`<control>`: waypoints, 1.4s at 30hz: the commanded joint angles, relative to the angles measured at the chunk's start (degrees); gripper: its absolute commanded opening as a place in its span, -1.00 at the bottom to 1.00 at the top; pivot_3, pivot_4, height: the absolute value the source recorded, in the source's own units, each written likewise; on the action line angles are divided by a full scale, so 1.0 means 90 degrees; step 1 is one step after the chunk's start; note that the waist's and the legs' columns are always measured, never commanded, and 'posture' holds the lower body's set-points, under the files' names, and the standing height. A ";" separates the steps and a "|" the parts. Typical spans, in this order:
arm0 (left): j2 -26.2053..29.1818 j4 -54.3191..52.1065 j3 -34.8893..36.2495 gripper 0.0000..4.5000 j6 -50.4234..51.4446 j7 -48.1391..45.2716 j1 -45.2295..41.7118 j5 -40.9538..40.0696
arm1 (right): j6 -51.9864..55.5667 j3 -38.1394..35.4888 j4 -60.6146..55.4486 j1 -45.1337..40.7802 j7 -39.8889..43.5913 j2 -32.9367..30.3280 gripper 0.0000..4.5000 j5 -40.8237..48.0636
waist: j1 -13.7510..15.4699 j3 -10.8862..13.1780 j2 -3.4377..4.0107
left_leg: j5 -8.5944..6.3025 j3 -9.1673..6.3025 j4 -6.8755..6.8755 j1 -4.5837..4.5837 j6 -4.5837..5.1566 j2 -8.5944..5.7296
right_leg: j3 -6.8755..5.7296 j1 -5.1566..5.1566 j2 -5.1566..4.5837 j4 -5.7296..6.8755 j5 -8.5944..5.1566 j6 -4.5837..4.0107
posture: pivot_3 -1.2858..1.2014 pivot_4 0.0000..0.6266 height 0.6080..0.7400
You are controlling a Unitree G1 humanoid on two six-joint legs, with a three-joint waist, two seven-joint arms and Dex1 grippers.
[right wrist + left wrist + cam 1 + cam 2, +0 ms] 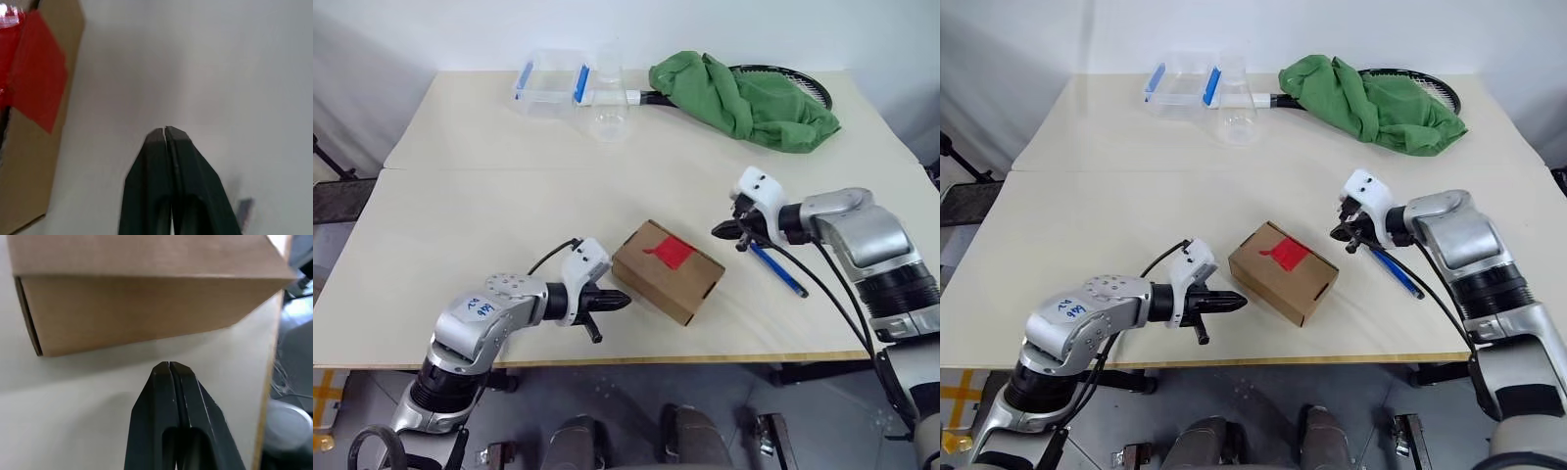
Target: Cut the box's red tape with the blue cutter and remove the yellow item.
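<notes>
Beige table [489, 215] | box [668, 270] centred | white wall [607, 29] behind

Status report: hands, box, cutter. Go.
Both hands shut, empty: left hand beside box, right hand hovering. Red tape uncut. Blue cutter on table, under right arm. Nothing blocking.

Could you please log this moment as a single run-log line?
left gripper: shut, empty, beside box | right gripper: shut, empty | blue cutter: on table, not held | red tape: on box top
</notes>
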 commanded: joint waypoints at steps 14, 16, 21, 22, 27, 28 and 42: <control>0.0260 0.1209 -0.0028 -1.00 -0.1270 0.0275 -0.0669 0.0800 | 0.0954 0.0206 -0.2185 0.0141 0.0974 0.0655 -0.99 0.0351 | -0.0009 0.0000 0.0000 | 0.0000 0.0000 0.0001 0.0002 0.0000 0.0000 | -0.0002 0.0000 0.0000 0.0002 0.0000 0.0000 | 0.03 -0.52 1.00; 0.0340 0.1483 -0.0066 -1.00 -0.1458 0.0155 -0.0838 0.0876 | 0.1059 0.0219 -0.2340 0.0194 0.0912 0.0765 -0.99 0.0357 | -0.0019 0.0000 0.0000 | 0.0000 0.0000 0.0000 0.0002 0.0000 0.0002 | -0.0003 -0.0001 0.0002 0.0003 0.0000 0.0000 | 0.03 -0.52 1.00; 0.0366 0.1907 -0.0117 -1.00 -0.1760 -0.0058 -0.1094 0.1008 | 0.1138 0.0204 -0.2205 0.0206 0.0576 0.0984 -0.99 0.0194 | -0.0020 0.0000 0.0000 | 0.0000 0.0001 0.0000 0.0000 0.0000 -0.0001 | -0.0005 -0.0002 0.0002 0.0003 0.0000 0.0000 | 0.03 -0.52 1.00; 0.0374 0.1951 -0.0108 -1.00 -0.1780 -0.0088 -0.1119 0.1025 | 0.1156 0.0187 -0.2168 0.0207 0.0492 0.1009 -0.99 0.0154 | -0.0024 0.0000 0.0000 | 0.0000 0.0001 0.0000 0.0000 0.0000 -0.0001 | -0.0005 -0.0002 0.0002 0.0003 0.0000 0.0000 | 0.03 -0.52 1.00; 0.0447 0.1889 -0.0003 -1.00 -0.1651 -0.0251 -0.1108 0.0979 | 0.1211 0.0081 -0.2157 0.0234 0.0316 0.0984 -0.99 0.0114 | -0.0025 0.0000 0.0000 | 0.0000 0.0002 0.0000 0.0000 -0.0001 0.0001 | -0.0004 -0.0003 0.0005 0.0003 0.0000 0.0000 | 0.03 -0.52 1.00; 0.0492 0.1848 0.0022 -1.00 -0.1642 -0.0289 -0.1071 0.0970 | 0.1211 0.0073 -0.2192 0.0253 0.0306 0.0934 -0.99 0.0104 | -0.0027 0.0000 0.0000 | 0.0000 0.0002 0.0000 0.0000 -0.0001 0.0001 | -0.0004 -0.0003 0.0005 0.0003 0.0000 0.0000 | 0.03 -0.52 1.00; 0.0865 0.2020 0.0859 -1.00 -0.1418 -0.0996 -0.1861 0.0280 | 0.2542 -0.1645 -0.2865 0.0143 -0.0851 0.0411 0.16 0.0630 | -0.0030 0.0002 -0.0003 | -0.0001 0.0005 -0.0003 -0.0002 -0.0002 0.0005 | -0.0001 -0.0008 0.0008 0.0003 0.0000 0.0000 | 0.03 -0.52 1.00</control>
